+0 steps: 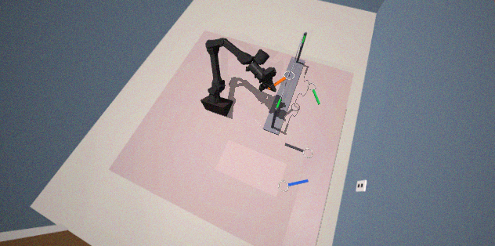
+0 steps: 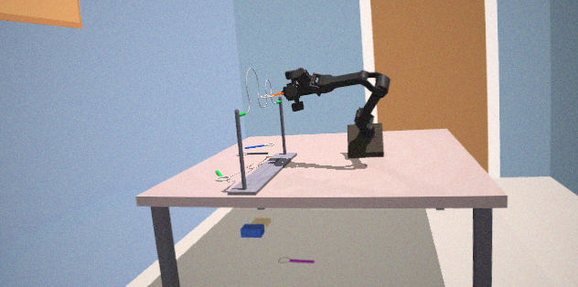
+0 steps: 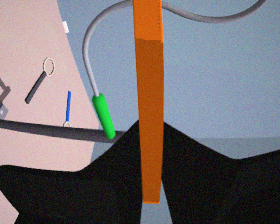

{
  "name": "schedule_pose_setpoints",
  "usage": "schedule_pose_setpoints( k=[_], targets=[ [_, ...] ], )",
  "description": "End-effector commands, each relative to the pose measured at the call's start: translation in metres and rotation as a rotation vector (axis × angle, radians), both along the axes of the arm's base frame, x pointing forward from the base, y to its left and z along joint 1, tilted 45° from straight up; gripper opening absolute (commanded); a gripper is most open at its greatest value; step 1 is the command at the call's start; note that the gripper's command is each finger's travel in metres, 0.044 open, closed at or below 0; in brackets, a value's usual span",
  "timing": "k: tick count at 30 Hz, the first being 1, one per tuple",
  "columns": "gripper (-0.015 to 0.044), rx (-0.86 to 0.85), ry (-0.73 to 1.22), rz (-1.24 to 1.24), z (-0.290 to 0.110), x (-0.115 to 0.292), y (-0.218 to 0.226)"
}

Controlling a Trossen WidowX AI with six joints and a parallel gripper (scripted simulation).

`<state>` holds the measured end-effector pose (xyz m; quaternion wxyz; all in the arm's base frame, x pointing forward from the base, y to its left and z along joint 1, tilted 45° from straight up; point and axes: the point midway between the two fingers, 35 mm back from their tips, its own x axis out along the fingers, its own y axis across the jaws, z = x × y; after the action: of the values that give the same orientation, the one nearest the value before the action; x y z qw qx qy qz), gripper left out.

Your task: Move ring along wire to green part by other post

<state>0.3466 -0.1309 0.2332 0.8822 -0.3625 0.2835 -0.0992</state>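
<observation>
My gripper (image 1: 270, 88) (image 2: 285, 93) (image 3: 148, 126) is shut on the orange handle (image 1: 279, 81) (image 2: 278, 94) (image 3: 151, 90). The ring (image 1: 294, 75) (image 2: 265, 97) at its far end is nearly flat, around the thin grey wire (image 2: 246, 87) (image 3: 84, 45) between the two green parts; any touch is too small to tell. One green part (image 1: 278, 103) (image 2: 278, 101) (image 3: 105, 117) is by the post (image 2: 283, 131) nearer my gripper. The other green part (image 1: 304, 38) (image 2: 242, 114) is by the other post (image 1: 300, 51) (image 2: 240, 154). The ring is out of the wrist view.
The posts stand on a grey base (image 1: 270, 128) (image 2: 242, 191). Beyond it lies a green-handled ring (image 1: 316, 97) (image 2: 219, 174). A black-handled ring (image 1: 294, 147) (image 3: 36, 87) and a blue-handled ring (image 1: 298, 182) (image 3: 69, 105) lie farther along the table.
</observation>
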Motion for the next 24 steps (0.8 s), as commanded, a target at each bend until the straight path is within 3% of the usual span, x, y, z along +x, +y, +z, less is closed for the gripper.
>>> schedule_pose_setpoints(
  k=[1, 24],
  targets=[
    [-0.015, -0.06, 0.0, -0.006, 0.011, -0.001, -0.008],
    [-0.015, -0.095, 0.005, -0.006, 0.029, -0.002, -0.017]
  ],
)
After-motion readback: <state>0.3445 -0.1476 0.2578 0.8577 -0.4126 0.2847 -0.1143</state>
